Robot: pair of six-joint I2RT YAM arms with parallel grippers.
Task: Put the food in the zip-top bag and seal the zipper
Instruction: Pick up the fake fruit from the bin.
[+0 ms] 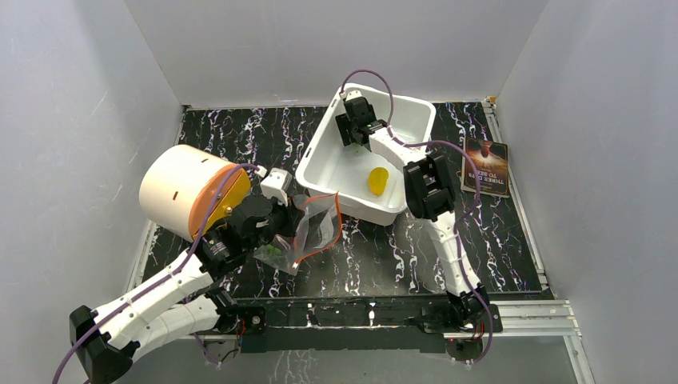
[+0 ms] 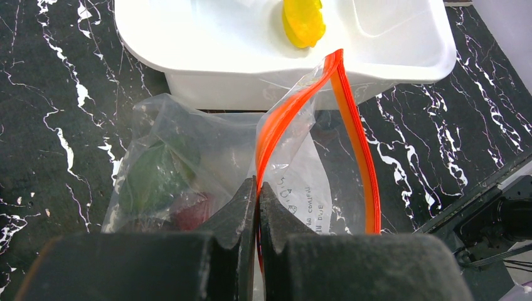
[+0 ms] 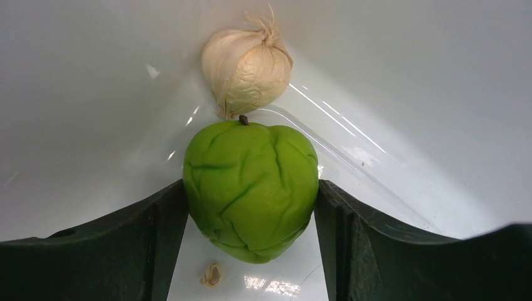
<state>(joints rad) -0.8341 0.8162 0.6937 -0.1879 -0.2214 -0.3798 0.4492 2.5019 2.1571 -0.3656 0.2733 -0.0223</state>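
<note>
Now, your left pincer (image 2: 258,195): clamped on the zip-top bag (image 2: 188,135) at its mouth.
Your right pincer (image 3: 251,210): pressing both sides of the green fruit (image 3: 251,182) inside the tub (image 3: 439,94).

Plain grey walls (image 1: 80,120), black marbled tabletop (image 1: 376,256)

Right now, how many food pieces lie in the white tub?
3: a yellow piece by the tub's near wall, a green fruit between the right fingers, a garlic bulb just beyond it. The arm may hide more.
</note>
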